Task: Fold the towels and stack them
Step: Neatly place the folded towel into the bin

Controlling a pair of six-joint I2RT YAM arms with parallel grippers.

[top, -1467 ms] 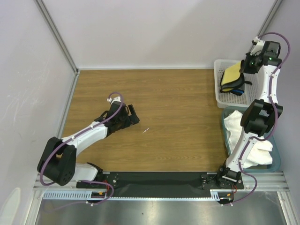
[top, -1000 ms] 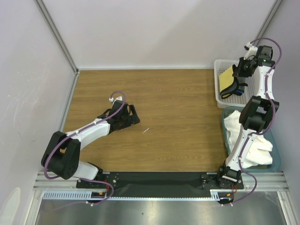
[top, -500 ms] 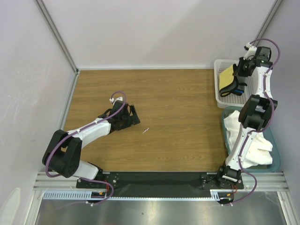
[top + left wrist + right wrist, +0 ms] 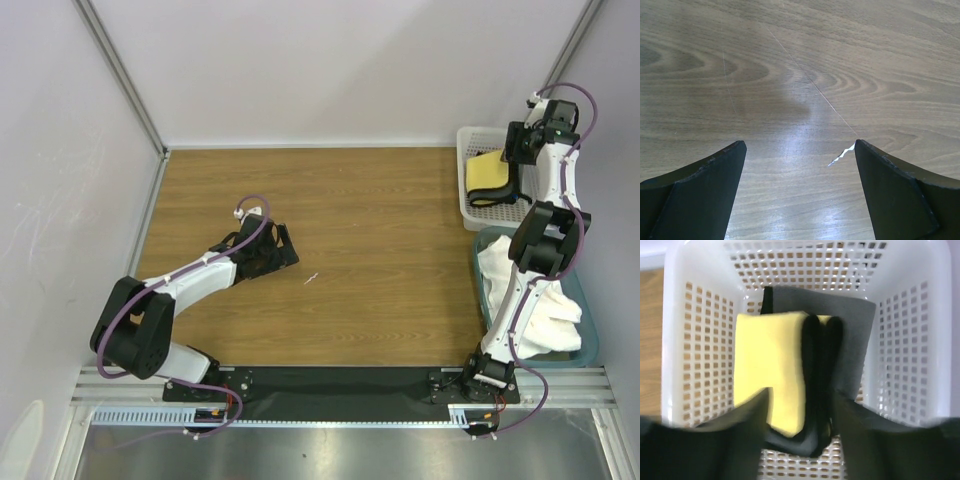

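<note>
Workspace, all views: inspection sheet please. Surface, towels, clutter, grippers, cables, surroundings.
Surface: wooden table, mostly bare wood.
Job's things: folded yellow towel lies on the dark grey towel inside the white basket. The white towel is heaped unfolded in the blue-grey bin.
Clutter: one small white scrap mid-table.
Grippers: left gripper is open and empty, low over the table by the scrap. The right gripper is open above the basket, over the yellow towel's dark edge; contact cannot be told.
Cables: purple cables run along both arms; no snag seen.
Surroundings: white walls, metal rail at the near edge.
</note>
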